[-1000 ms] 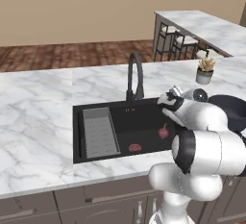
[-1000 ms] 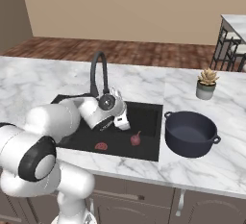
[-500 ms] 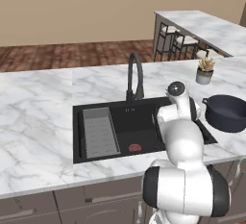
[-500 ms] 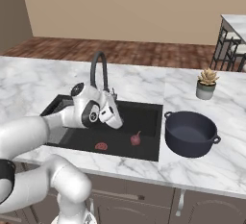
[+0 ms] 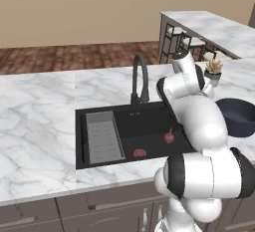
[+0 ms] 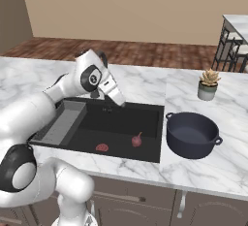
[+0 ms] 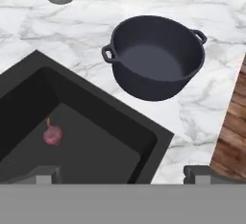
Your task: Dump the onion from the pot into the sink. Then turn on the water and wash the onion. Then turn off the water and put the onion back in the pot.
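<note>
My claw (image 6: 118, 100) hangs above the sink (image 6: 150, 109), over the back edge near the faucet (image 5: 139, 76). In the hand view my two fingertips (image 7: 45, 174) stand far apart at the bottom corners, so the claw is spread wide and holds nothing.

The onion (image 6: 137, 140) lies on the black sink floor, at the end toward the pot, its tip pointing up. The red drain (image 6: 102, 147) sits a little way from it, toward the ribbed tray (image 5: 103, 136) at the sink's other end. The onion (image 7: 53, 133) rests apart from the walls.

The pot (image 6: 192, 134) stands upright on the marble counter (image 6: 218, 167) just beside the sink, and its inside looks bare. A small planter (image 6: 208, 85) stands behind it on the counter.
</note>
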